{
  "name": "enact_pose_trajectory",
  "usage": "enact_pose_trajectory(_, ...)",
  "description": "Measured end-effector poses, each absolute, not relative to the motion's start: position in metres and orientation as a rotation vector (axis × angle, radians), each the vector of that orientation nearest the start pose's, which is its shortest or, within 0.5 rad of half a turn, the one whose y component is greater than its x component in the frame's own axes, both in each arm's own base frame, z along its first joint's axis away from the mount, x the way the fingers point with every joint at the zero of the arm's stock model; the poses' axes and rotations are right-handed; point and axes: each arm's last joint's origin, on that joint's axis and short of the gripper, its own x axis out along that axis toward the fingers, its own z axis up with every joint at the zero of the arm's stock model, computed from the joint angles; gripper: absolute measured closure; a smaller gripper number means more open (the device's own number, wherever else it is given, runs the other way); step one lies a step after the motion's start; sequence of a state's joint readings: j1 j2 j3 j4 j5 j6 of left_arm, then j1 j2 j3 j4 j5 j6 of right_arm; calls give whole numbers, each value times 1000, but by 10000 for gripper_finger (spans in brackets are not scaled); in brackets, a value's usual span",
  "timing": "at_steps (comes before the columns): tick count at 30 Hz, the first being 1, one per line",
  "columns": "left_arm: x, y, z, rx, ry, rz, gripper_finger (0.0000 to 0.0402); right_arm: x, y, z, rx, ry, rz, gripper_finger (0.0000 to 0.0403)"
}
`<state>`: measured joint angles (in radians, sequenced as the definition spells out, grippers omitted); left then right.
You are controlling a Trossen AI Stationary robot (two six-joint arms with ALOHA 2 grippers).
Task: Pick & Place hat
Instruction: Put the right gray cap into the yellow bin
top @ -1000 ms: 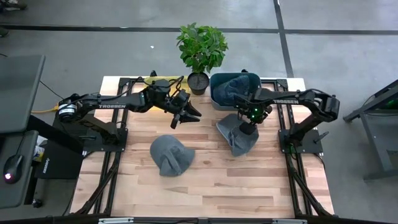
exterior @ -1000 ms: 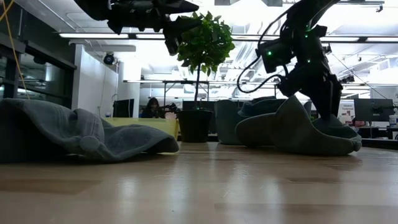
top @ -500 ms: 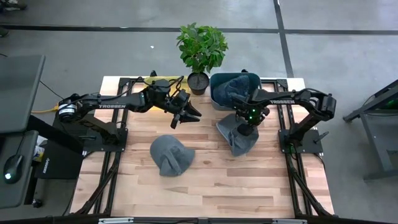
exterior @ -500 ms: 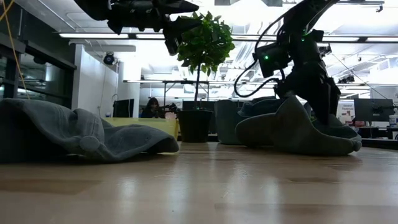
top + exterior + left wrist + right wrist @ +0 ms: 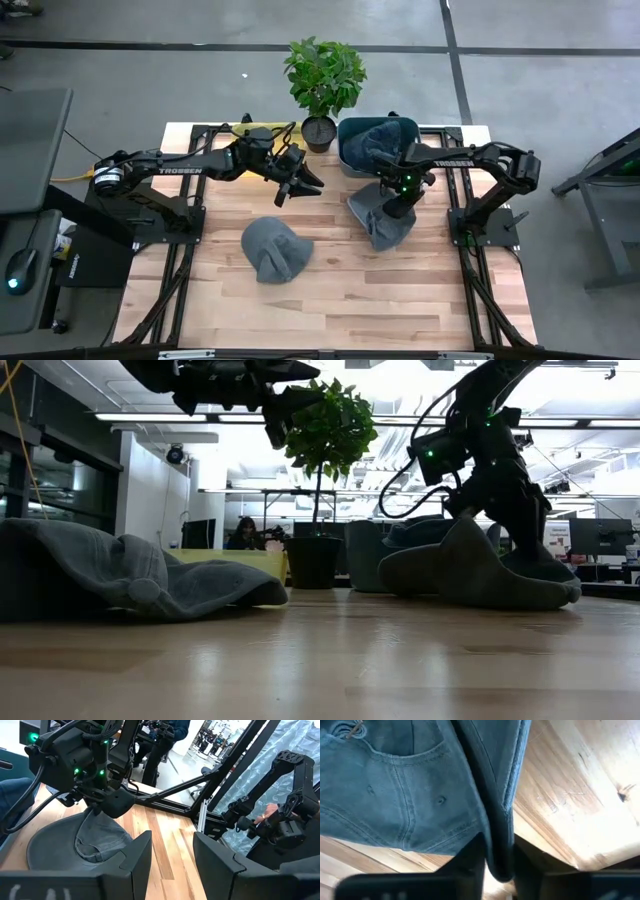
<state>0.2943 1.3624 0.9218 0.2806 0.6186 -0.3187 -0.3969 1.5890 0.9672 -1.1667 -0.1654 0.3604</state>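
Note:
A grey-blue hat (image 5: 385, 226) lies on the wooden table right of centre, its brim flat on the boards (image 5: 470, 575). My right gripper (image 5: 397, 207) stands over it, pointing down, shut on its edge (image 5: 499, 870). A second grey hat (image 5: 273, 250) lies crumpled near the table's middle (image 5: 130, 575), and no gripper touches it. My left gripper (image 5: 305, 187) hovers open above the table left of centre, nothing between its fingers (image 5: 172, 857). My right gripper pinches an edge of the hat (image 5: 501, 837) between its two fingers (image 5: 470, 862), coming from above and pointing down. The edge stands up as a narrow fold between them. The rest of the hat (image 5: 395, 795) lies on the table.
A teal bin (image 5: 345, 150) holding more grey cloth stands at the far edge behind the right gripper. A potted plant (image 5: 322, 75) stands beside it at the far middle. Bare boards stretch across the near half of the table (image 5: 340, 300).
My right gripper has shifted a little toward the table's left over the hat. The hat has stayed on the table.

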Motion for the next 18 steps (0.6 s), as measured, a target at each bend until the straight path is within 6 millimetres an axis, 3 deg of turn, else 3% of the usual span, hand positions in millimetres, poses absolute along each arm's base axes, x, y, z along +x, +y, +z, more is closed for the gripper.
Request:
enact_pose_trajectory(5,295,72,297,-386,195,-298,259,221,-88,179,757,1698,-481,391)
enact_pose_trajectory(12,295,72,297,-395,196,-297,259,222,-84,181,732,1695,-476,396)
enact_pose_trajectory(18,292,71,301,-405,184,-297,259,221,-69,196,702,1636,-484,399)
